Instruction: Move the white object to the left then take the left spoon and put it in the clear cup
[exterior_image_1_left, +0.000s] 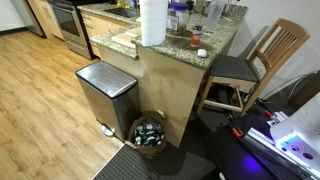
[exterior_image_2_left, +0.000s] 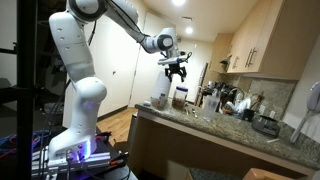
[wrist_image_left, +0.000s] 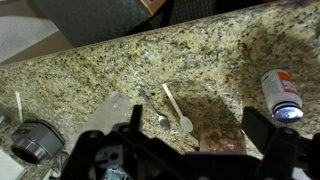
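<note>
My pincer hangs over the speckled granite counter with its fingers spread wide and nothing between them. In the wrist view a grey spoon and a pale spoon lie side by side at centre frame, with a labelled bottle at the right. In an exterior view the white object sits near the counter's front edge, right of the paper-towel roll. Lower in that frame a steel bin stands on plank flooring with a basket just beside it, and a wooden chair is at the right. In an exterior view pale cabinets fill the upper right.
</note>
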